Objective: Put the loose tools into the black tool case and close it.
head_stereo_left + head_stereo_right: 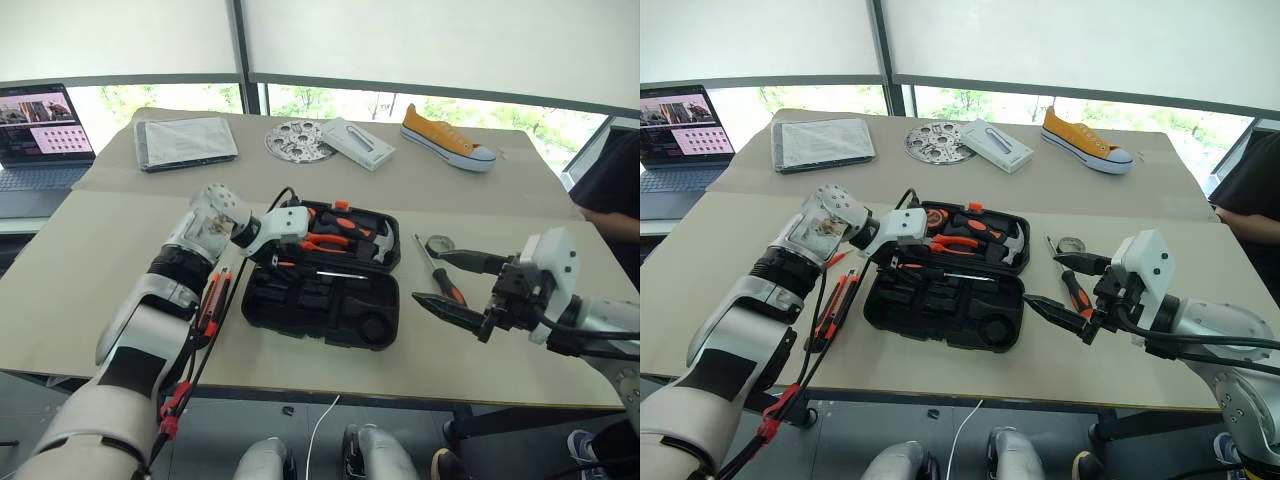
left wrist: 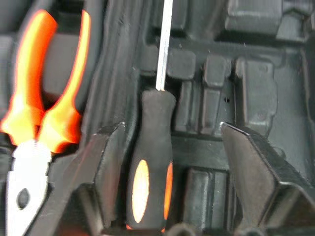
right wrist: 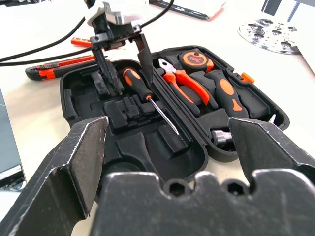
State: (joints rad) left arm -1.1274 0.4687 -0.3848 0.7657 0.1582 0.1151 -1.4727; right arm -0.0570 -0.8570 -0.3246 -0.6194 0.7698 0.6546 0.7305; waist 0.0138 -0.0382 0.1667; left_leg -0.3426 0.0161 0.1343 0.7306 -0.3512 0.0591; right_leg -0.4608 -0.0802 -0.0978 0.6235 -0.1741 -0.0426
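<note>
left pincer (image 2: 167, 162) spread astride a black-and-orange-handled screwdriver (image 2: 150, 162) lying in the open black moulded-plastic case (image 1: 320, 310), apparently just released there; right pincer (image 1: 452, 283) spread, empty, near second screwdriver (image 1: 440, 272) on surface.

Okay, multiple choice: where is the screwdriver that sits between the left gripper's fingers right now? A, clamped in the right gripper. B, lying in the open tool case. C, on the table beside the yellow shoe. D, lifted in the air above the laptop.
B: the screwdriver lies in the moulded tray of the open tool case, with the left gripper standing open around its handle, fingers apart on either side.
</note>
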